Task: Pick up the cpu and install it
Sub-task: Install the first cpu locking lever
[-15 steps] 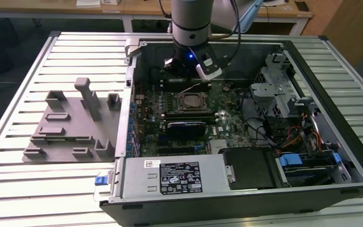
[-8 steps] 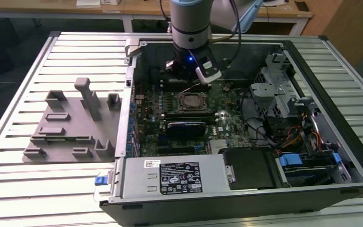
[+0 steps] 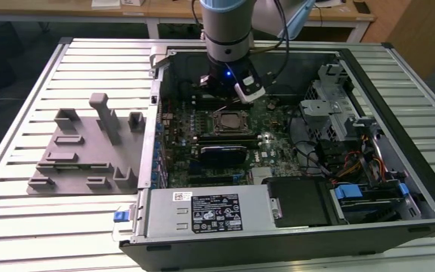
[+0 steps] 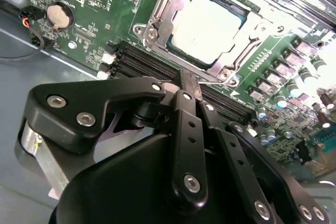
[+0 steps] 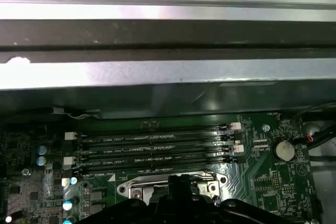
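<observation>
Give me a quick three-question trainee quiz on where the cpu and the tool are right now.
1. True or false: the cpu sits in the socket on the motherboard.
2. Fill in: in the exterior view, the grey fixture tray lies on the case's ____ side.
3. The tool is nearest to: A) the memory slots; B) the grey fixture tray; C) the power supply.
Key: 1 true; 2 left; 3 A.
</observation>
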Controlling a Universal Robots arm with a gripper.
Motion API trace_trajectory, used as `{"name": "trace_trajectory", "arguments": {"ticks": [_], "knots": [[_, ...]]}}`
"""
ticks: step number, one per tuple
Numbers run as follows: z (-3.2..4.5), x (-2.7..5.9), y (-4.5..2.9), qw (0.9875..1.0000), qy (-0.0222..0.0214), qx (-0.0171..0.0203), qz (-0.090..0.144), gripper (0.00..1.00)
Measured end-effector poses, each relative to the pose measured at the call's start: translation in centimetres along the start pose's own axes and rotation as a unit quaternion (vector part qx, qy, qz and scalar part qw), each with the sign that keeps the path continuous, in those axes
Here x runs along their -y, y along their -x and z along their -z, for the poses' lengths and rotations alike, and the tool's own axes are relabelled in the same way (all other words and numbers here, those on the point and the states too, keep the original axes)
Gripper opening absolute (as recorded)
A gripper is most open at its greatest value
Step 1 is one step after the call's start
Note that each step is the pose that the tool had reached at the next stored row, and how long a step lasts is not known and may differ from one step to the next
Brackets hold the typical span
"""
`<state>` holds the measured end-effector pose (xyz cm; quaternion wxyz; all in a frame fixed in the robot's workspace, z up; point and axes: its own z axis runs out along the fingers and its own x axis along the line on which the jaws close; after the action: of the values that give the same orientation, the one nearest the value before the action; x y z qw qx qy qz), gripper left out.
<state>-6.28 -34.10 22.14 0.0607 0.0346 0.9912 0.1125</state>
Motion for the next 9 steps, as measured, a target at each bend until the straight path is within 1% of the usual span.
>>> {"name": "trace_trajectory", "arguments": {"ticks": [2,3,4,5,9], "knots": [[-0.04,0.08,0.0,0.9999,0.0129,-0.0006,-0.002,0.11],[-0.06,0.12,-0.01,0.9998,0.0179,-0.0008,-0.002,0.11],[-0.11,0.18,-0.01,0.9998,0.02,-0.0003,-0.002,0.11],[-0.16,0.23,-0.02,0.9998,0.021,0.0007,-0.002,0.11],[-0.4,0.41,-0.03,0.9997,0.0229,0.0074,-0.001,0.11]]}}
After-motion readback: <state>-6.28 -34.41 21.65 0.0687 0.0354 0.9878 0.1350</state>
